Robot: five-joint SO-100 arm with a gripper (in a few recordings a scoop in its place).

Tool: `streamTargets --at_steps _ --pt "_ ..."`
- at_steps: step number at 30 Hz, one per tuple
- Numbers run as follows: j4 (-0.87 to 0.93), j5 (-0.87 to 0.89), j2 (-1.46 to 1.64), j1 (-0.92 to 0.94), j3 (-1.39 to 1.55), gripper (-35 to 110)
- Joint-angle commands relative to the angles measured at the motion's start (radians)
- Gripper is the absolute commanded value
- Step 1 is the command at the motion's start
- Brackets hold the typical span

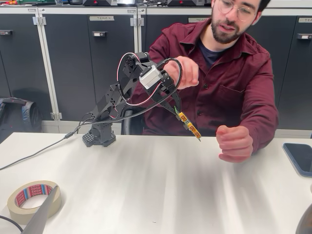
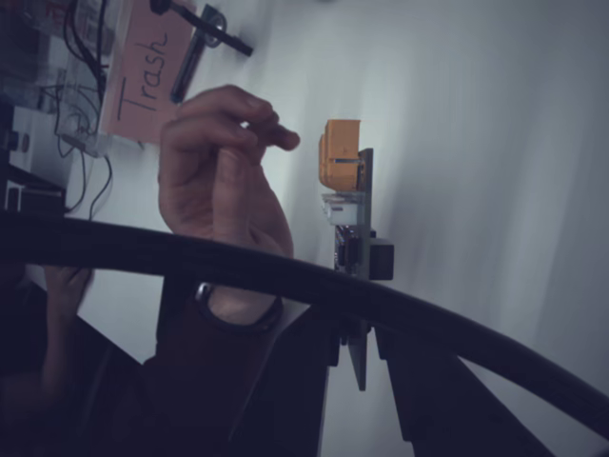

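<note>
One black arm stands raised over the white table (image 1: 161, 185), its gripper (image 1: 176, 108) clamped on the upper end of a thin circuit board (image 1: 190, 126) with yellow plugs. The board hangs slanting in the air, well above the tabletop. In the wrist view it stands edge-on between the two dark fingers (image 2: 419, 400). A person sits behind the table, one fist (image 1: 235, 143) near the board's lower tip, not touching it. A tape roll (image 1: 34, 200) lies at the near left corner, a phone (image 1: 300, 158) at the right edge.
</note>
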Motion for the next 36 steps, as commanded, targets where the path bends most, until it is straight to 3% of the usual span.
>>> streamTargets --at_steps 1,9,14,36 --pt "-0.003 0.087 0.066 0.031 -0.04 -5" --pt "-0.138 0.316 0.046 0.072 -0.041 -5" --pt "-0.331 0.463 -0.035 0.118 -0.043 -5" --pt "-0.598 0.359 -0.115 0.069 -0.043 -5"
